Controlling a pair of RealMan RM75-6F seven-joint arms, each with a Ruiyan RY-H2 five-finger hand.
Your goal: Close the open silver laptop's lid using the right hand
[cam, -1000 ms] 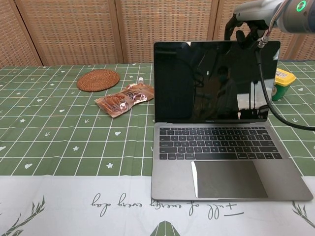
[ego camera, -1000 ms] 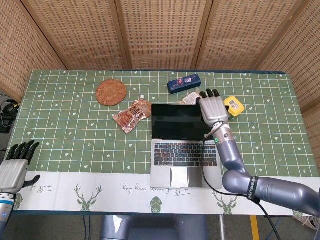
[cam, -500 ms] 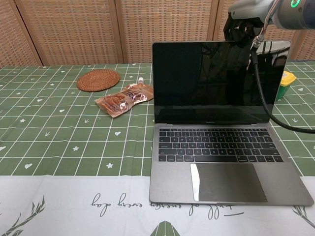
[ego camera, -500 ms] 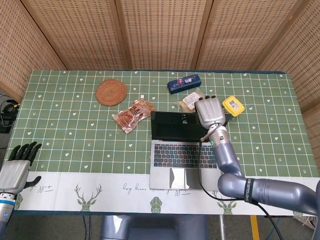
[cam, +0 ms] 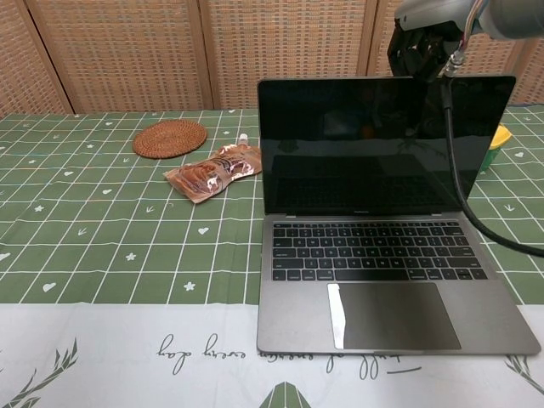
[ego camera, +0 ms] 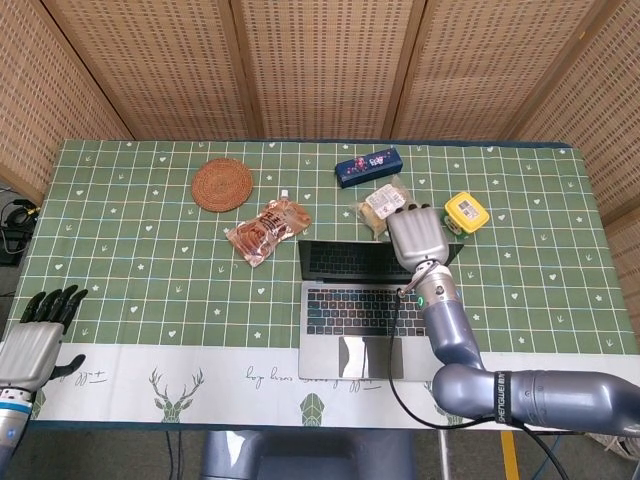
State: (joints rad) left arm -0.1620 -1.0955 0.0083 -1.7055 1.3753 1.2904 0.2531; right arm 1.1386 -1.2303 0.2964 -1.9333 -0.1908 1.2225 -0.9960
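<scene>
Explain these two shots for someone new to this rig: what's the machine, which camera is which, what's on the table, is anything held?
It is a two-armed robot with human-like hands, working at a table. The head view looks down from above; the chest view looks straight across the table from lower down. On the green tablecloth lie a silver laptop, open, a round woven coaster, a brown snack pouch, a blue box, a small wrapped packet and a yellow container. The right hand rests over the top edge of the laptop's lid, which leans toward the keyboard; it grips nothing. The left hand is at the near left table edge, fingers apart, holding nothing.
</scene>
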